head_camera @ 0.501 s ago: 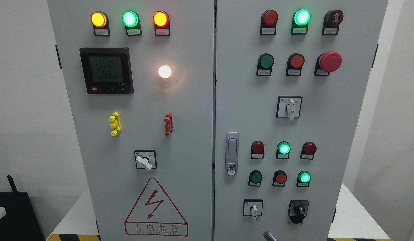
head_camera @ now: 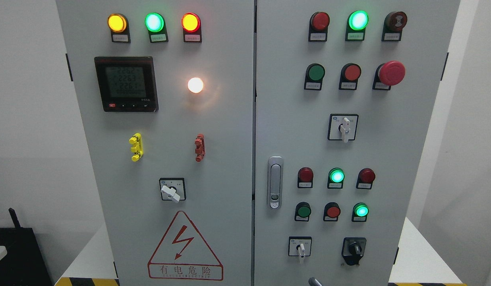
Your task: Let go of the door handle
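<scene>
The grey electrical cabinet has two doors, both shut, meeting at a centre seam. The silver door handle [head_camera: 275,182] sits flush in its recess on the left edge of the right door [head_camera: 388,159], with nothing touching it. Only a small grey tip of my right hand [head_camera: 315,281] shows at the bottom edge, well below the handle and apart from it. My left hand is out of view.
The right door carries lit indicator lamps, push buttons, a red emergency stop [head_camera: 391,73] and rotary switches [head_camera: 343,128]. The left door [head_camera: 166,159] has a meter [head_camera: 126,84], lamps and a warning triangle. The cabinet stands on a white floor [head_camera: 420,258].
The grey tip of my right hand has dropped lower and slightly left at the bottom edge, so less of it shows. The handle and doors have not moved.
</scene>
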Tool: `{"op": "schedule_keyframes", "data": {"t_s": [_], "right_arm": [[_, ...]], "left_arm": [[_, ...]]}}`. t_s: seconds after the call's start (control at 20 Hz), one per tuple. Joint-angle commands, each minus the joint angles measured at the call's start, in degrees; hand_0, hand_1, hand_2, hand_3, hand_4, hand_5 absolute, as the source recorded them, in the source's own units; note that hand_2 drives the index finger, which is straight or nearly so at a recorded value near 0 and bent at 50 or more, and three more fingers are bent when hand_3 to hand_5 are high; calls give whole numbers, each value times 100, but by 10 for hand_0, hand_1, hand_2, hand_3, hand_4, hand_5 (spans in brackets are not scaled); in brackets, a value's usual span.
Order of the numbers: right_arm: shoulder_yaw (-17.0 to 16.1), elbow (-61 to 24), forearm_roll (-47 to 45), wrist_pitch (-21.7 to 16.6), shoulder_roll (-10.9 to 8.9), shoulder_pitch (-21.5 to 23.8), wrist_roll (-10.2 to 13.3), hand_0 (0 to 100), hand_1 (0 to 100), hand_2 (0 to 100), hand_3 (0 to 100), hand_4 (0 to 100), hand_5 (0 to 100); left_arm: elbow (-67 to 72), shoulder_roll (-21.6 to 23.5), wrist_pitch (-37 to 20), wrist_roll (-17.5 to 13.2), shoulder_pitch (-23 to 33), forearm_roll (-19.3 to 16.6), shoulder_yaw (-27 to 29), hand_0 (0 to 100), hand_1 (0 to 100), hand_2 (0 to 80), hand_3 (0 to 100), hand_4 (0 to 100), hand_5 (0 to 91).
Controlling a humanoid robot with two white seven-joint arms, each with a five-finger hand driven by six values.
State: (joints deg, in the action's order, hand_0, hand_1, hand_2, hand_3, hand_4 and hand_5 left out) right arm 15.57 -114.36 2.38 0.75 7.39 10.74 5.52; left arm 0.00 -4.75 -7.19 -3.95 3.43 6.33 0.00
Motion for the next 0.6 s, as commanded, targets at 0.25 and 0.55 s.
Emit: {"op": "schedule_keyframes", "data": {"t_s": [0.25, 0.55], "right_arm": [[52, -7, 61, -23, -1, -1, 2, 390, 33, 0, 94, 54, 0], [52, -7, 446, -110, -10, -1, 11, 390, 66, 0, 106, 70, 38]], "left_arm": [[-88, 0, -2, 0, 0, 0, -70, 120, 389, 0, 0, 0, 0], [-88, 0, -2, 0, 0, 0, -70, 120, 389, 0, 0, 0, 0]]}}
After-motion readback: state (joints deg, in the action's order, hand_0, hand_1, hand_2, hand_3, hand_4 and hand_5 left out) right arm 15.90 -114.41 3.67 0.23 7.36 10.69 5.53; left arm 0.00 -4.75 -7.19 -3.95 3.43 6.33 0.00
